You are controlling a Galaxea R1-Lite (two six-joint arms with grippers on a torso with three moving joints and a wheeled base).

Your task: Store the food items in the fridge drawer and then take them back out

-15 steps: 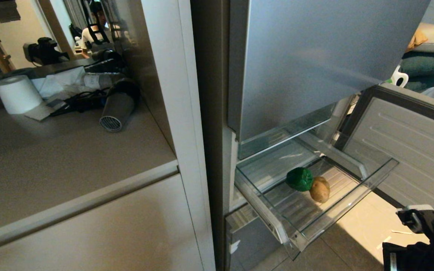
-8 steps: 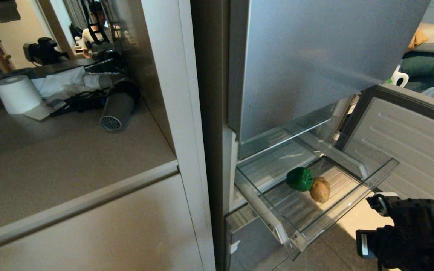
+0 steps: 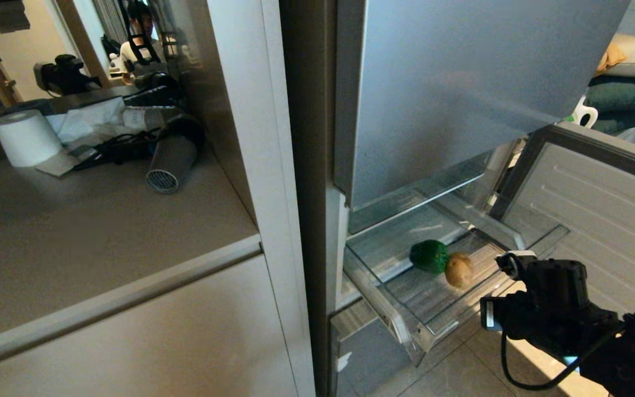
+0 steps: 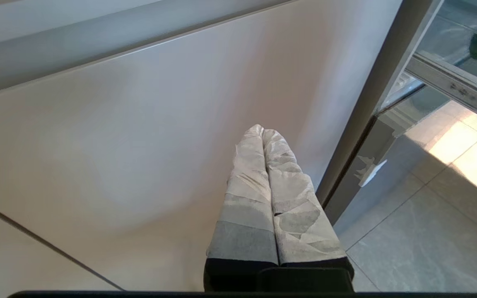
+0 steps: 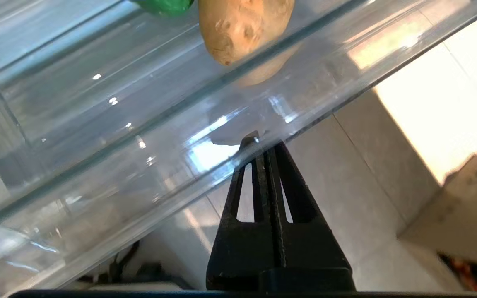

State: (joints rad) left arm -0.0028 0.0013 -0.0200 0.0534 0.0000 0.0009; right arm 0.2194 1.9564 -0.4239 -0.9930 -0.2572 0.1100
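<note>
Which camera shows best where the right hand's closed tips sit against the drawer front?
The right wrist view: the right hand, shut, has its tips at the lower edge of the clear fridge drawer front wall. The head view shows the tips at the drawer's front edge too, but smaller. The left wrist view misses it.

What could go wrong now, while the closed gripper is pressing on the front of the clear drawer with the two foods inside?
1. The shut right gripper meets the fridge drawer front wall only with its narrow tips; it might slip off the smooth plastic.
2. The pepper and the brown lump lie loose and touching, so a jerk could roll them.
3. An off-centre push may jam the drawer.
</note>
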